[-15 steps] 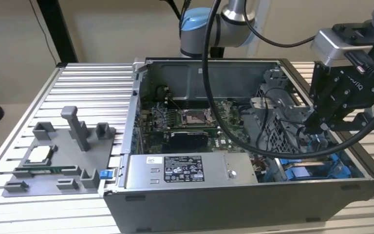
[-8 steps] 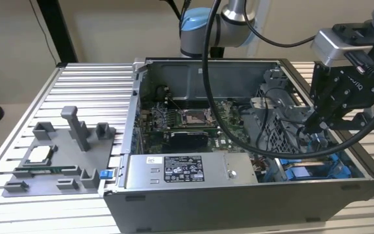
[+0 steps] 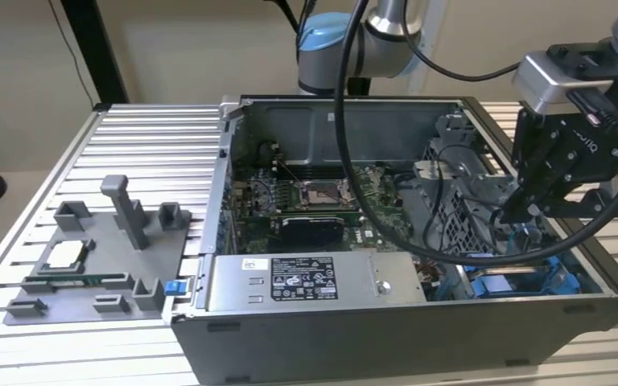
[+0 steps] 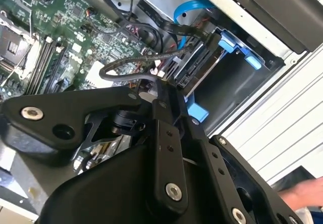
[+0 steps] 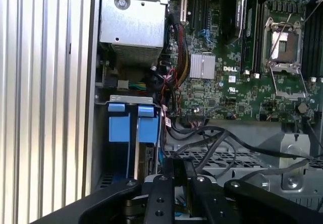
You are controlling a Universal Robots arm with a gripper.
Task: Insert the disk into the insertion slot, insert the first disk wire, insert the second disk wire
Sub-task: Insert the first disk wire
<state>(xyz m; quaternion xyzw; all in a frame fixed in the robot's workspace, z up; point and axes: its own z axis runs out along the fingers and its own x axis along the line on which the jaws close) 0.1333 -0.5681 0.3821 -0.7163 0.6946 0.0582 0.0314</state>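
Observation:
The disk (image 4: 198, 66) sits edge-on in the insertion slot (image 4: 237, 75), its blue carrier tabs (image 4: 229, 45) at the open end. In the first wrist view the same blue tabs (image 5: 123, 128) stand at the slot (image 5: 117, 99) mouth beside the case wall. My black gripper (image 4: 162, 86) is right at the disk's near end. Its fingers are pressed together on the end of a black sleeved disk wire (image 4: 126, 71) that loops toward the motherboard. In the exterior view the gripper (image 3: 511, 211) hangs over the drive bay (image 3: 513, 281) at the exterior view's right. In the first wrist view the gripper (image 5: 179, 166) is above black cables.
The open computer case (image 3: 395, 330) rests on a slatted metal table (image 3: 138, 145). A grey labelled power-supply box (image 3: 298, 281) sits at its front, the motherboard (image 3: 309, 201) behind. A blue cable (image 4: 189, 7) curls near the bay. A grey fixture tray (image 3: 94, 265) lies at the exterior view's left. A hand (image 4: 303, 193) shows.

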